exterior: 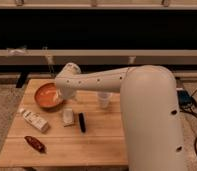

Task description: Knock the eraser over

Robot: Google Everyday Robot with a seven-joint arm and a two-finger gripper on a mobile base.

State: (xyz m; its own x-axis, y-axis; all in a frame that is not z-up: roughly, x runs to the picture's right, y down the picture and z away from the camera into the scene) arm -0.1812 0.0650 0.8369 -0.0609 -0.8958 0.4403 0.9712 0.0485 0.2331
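Observation:
The eraser point(82, 122) is a small black slab seen edge-on, standing on the wooden table point(92, 142) near its middle. My white arm reaches from the right across the table. The gripper point(68, 102) hangs below the wrist at the right rim of the orange bowl point(47, 96), just up and left of the eraser and apart from it. A small whitish box point(68, 117) sits directly under the gripper, next to the eraser's left side.
A white carton point(34, 120) lies at the table's left. A dark red oblong packet point(35, 144) lies at the front left. A clear cup point(104, 100) stands right of the gripper, behind the eraser. A dark shelf runs behind the table.

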